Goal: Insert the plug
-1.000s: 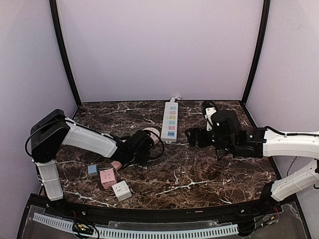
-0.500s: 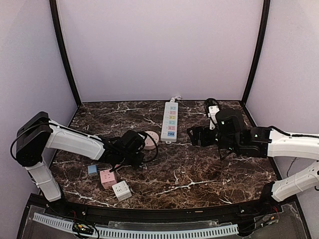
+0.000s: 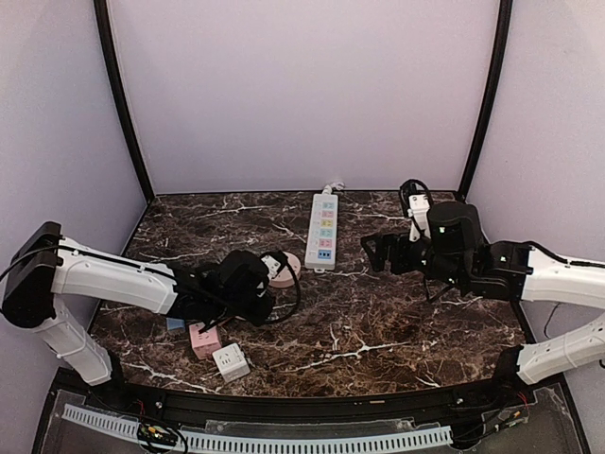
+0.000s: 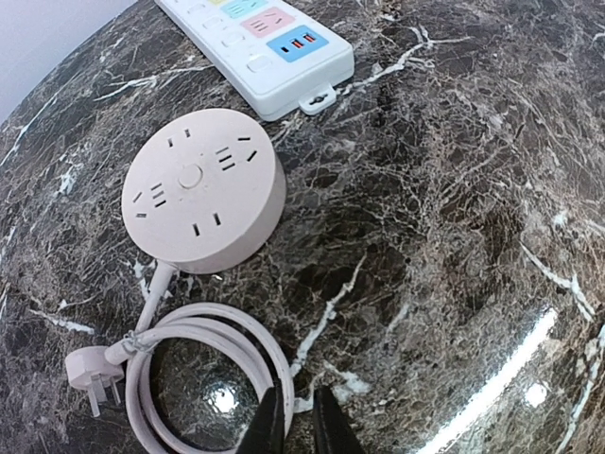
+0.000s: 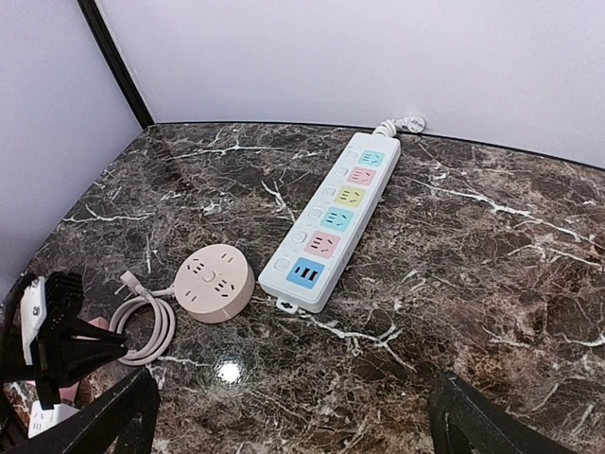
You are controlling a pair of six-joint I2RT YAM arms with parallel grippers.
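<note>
My left claw (image 4: 295,430) clenched, empty, over cord (image 4: 213,317); plug (image 4: 90,371) flat on table (image 4: 454,236), pinch may skid. R claw (image 5: 293,402) released.

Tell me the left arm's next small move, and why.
Probably move the left pincer across the coil to the plug and open it. The plug lies loose on the marble at the end of the coiled cord, while the pincer sits nearly closed at the coil's opposite side.
</note>
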